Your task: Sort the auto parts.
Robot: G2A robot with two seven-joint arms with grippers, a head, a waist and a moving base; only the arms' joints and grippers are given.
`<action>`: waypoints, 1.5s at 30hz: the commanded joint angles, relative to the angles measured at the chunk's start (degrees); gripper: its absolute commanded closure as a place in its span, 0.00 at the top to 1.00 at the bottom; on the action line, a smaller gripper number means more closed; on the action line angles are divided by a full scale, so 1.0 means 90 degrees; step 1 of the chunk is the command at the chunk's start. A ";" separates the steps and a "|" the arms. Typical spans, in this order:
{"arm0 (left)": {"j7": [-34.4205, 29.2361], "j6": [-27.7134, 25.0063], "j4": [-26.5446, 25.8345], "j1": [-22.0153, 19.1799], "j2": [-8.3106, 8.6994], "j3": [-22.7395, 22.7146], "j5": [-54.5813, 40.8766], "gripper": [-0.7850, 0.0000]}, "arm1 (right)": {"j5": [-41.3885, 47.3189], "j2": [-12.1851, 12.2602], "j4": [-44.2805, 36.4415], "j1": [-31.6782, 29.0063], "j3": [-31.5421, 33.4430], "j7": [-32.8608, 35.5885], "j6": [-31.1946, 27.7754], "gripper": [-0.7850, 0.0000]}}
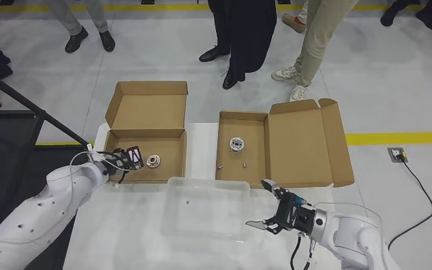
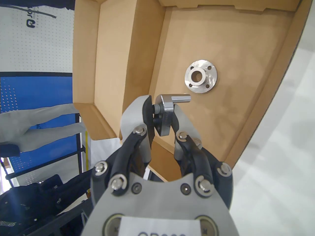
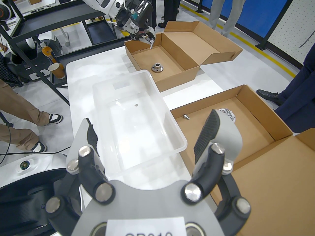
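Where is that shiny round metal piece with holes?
In the top view, the flange lies on the floor of the left cardboard box, just beside the left gripper, which holds a small metal part.

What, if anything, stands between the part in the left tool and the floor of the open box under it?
Nothing visible. The left tool is shut on the small metal part above the cardboard box, whose lid is folded back. The flange lies on the box floor, off to one side.
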 commanded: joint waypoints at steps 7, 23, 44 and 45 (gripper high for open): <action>0.0291 -0.0067 0.0149 0.0009 -0.0171 0.0053 0.0351 0.00 | 0.0000 0.0000 0.0000 0.0000 0.0000 0.0000 0.0000 1.00; 0.0862 0.0520 0.1029 -0.0111 -0.0646 0.0230 0.1059 0.00 | 0.0000 0.0000 0.0000 0.0000 0.0000 0.0000 0.0000 1.00; 0.1336 0.0943 0.2486 -0.0566 -0.1505 0.0513 0.1612 0.00 | 0.0000 0.0000 0.0000 0.0000 0.0000 0.0000 0.0000 1.00; 0.1365 0.0949 0.2543 -0.0579 -0.1535 0.0512 0.1632 0.00 | 0.0000 0.0000 0.0000 0.0000 0.0000 0.0000 0.0000 1.00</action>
